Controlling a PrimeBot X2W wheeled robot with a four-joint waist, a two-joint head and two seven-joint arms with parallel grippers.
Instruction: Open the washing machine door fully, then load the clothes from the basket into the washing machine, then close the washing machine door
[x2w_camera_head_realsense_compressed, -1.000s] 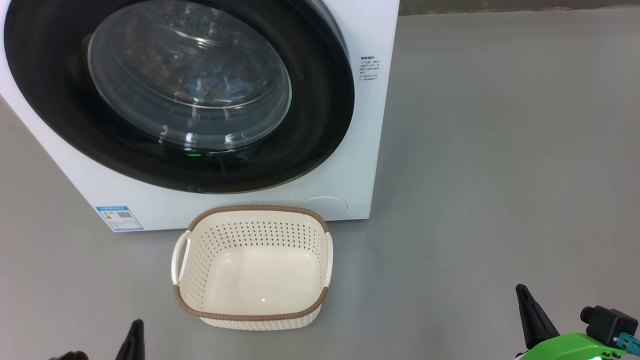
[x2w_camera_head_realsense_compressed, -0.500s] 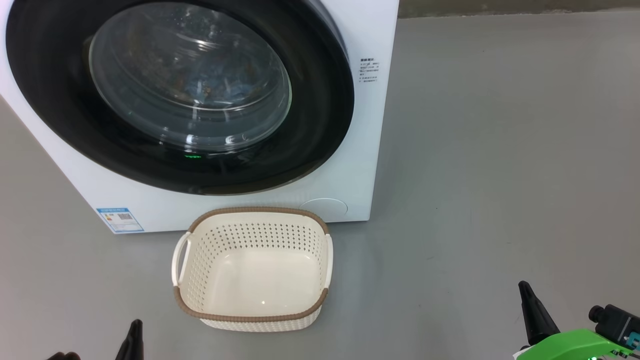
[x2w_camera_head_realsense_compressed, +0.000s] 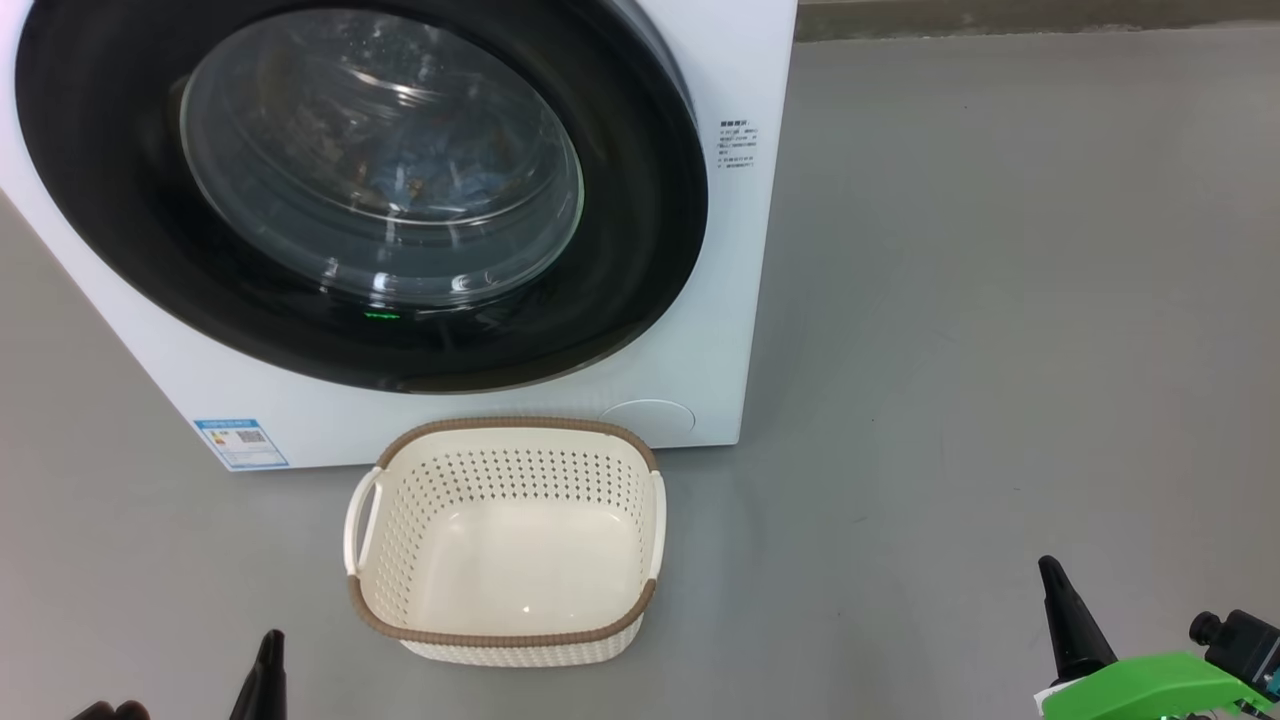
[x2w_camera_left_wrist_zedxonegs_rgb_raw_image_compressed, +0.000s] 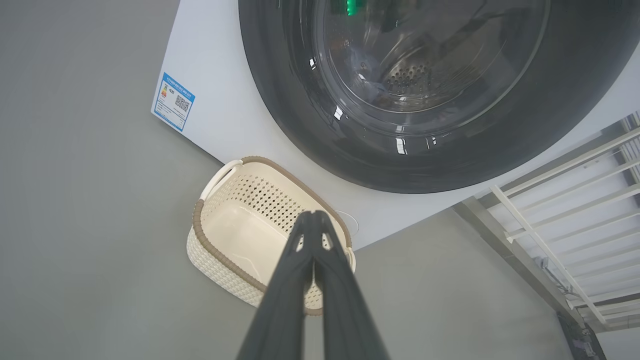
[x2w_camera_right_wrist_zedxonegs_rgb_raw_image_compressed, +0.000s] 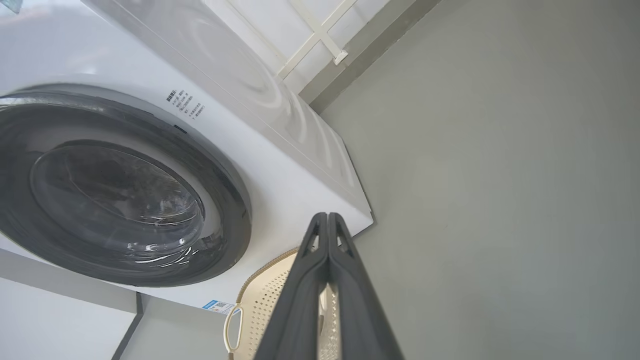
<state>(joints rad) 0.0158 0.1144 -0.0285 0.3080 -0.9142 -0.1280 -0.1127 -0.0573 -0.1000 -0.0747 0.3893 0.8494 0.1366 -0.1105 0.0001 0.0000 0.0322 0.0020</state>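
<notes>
Washing machine door (x2w_camera_head_realsense_compressed: 640, 200) shut, basket (x2w_camera_head_realsense_compressed: 520, 655) empty as before, left fingers (x2w_camera_left_wrist_zedxonegs_rgb_raw_image_compressed: 290, 300) and right fingers (x2w_camera_right_wrist_zedxonegs_rgb_raw_image_compressed: 305, 300) pressed together, holding nothing

The grey floor (x2w_camera_head_realsense_compressed: 1000, 300) is smooth and matte with a few faint scuffs. It runs bare ahead of the right gripper (x2w_camera_head_realsense_compressed: 1048, 572) up to a darker strip (x2w_camera_head_realsense_compressed: 1000, 15) along its far edge. Two things stand directly on it. The basket (x2w_camera_head_realsense_compressed: 500, 636) sits upright ahead of the left gripper (x2w_camera_head_realsense_compressed: 271, 645) and off to its right, between the two grippers and nearer the left one. Just beyond the basket, farther from both grippers, the washing machine (x2w_camera_head_realsense_compressed: 725, 300) stands flat on the floor. Its white front is close to the basket's far rim; whether they touch cannot be told.
</notes>
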